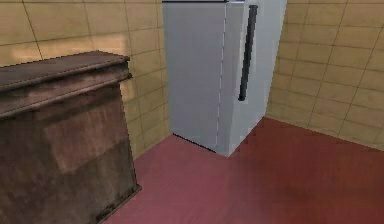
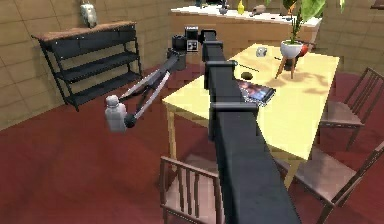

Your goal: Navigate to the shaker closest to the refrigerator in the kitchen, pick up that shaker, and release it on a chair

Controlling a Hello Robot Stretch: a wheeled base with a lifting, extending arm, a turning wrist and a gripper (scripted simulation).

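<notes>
In arm side view we saw the claw (image 2: 127,108) grasping the shaker (image 2: 115,113), a small pale bottle w/ grey top. It hung clear over the red floor (image 2: 60,170), left of the yellow tabletop (image 2: 290,95), w/ a chair (image 2: 190,190) nearby. Fwd view gave us the refrigerator (image 1: 205,70) in a tiled corner, w/ a dark wood cabinet (image 1: 60,140) at left.

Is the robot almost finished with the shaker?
Picking up looks done: the shaker hangs at the gripper, clear of the floor. In hand: carrying it. Left: releasing it on a chair by the yellow table.
</notes>
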